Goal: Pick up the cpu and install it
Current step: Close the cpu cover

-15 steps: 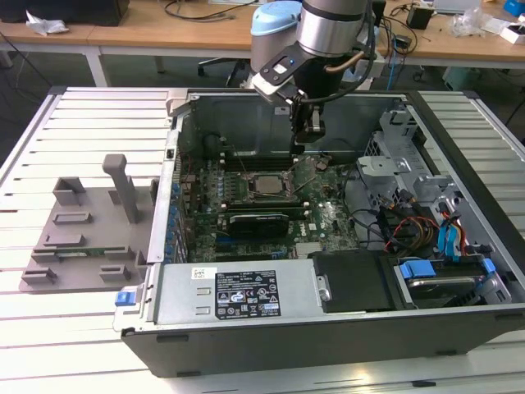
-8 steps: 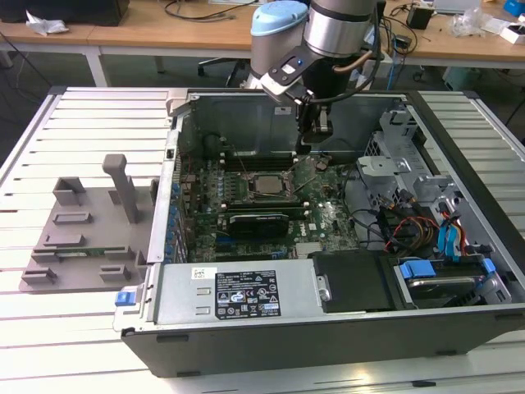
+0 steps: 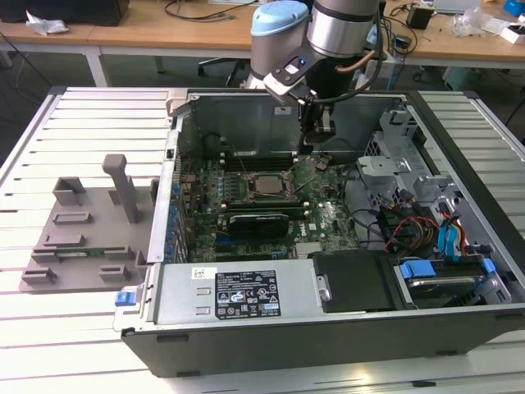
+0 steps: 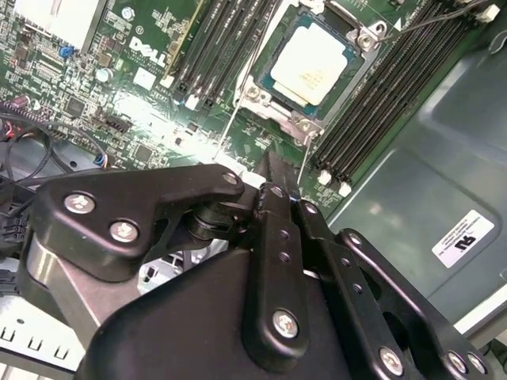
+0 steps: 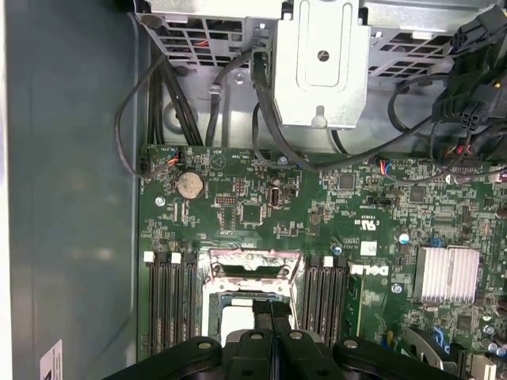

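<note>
Cpu (image 3: 267, 185) lying flat in socket (image 5: 252, 266) on motherboard (image 3: 328, 222), inside open computer case (image 3: 328, 328). Silver top facing up in second wrist view. Hand (image 3: 315, 150) hanging above motherboard, just beside socket, toward exterior view's right. Fingers (image 5: 261, 317) pressing together, clenched, nothing visible between them. Case sitting on slatted worktop (image 3: 82, 123).

The cpu (image 4: 309, 63) is a flat square chip: silver-grey top, thin pale rim. It lies level in the socket (image 4: 268, 101). In the exterior view it sits at 12 o'clock from the black card (image 3: 258, 222).
</note>
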`<state>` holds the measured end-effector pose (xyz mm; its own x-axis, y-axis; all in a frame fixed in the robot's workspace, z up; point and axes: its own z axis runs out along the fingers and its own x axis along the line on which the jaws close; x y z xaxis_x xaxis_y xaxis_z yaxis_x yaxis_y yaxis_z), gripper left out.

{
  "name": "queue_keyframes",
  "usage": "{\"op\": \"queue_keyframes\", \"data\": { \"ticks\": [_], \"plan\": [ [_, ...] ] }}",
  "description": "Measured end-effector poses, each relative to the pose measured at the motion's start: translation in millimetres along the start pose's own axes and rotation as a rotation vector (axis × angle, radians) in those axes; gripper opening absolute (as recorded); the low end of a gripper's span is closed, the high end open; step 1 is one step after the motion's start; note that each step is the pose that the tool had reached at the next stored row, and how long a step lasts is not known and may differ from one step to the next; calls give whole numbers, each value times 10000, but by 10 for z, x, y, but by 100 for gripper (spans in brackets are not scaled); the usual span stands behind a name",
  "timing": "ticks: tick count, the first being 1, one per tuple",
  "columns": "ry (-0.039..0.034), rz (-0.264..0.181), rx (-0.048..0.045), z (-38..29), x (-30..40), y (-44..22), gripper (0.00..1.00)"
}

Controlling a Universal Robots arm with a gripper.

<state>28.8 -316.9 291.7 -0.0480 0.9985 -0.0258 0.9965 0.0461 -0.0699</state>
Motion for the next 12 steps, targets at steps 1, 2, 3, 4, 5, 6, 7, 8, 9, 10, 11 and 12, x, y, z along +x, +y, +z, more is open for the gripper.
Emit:
{"op": "queue_keyframes", "data": {
  "ticks": [1, 2, 3, 4, 5, 6, 7, 8, 9, 10, 11, 12],
  "plan": [
    [0, 0, 0, 0, 0, 5, 11],
    [0, 0, 0, -1, 0, 10, 11],
    [1, 0, 0, -1, -1, 15, 11],
    [0, -1, 0, -1, -1, 20, 11],
    [0, 0, 0, -2, -1, 28, 11],
    [0, 0, 0, -2, -2, 34, 11],
    [0, -1, 0, -3, -2, 40, 11],
    [0, -1, 0, -3, -2, 45, 11],
    [0, -1, 0, -3, -2, 51, 11],
    [1, -1, 0, -4, -3, 63, 11],
    [0, -2, 0, -5, -4, 76, 11],
    [-1, -2, -1, -6, -4, 93, 11]
  ]
}}
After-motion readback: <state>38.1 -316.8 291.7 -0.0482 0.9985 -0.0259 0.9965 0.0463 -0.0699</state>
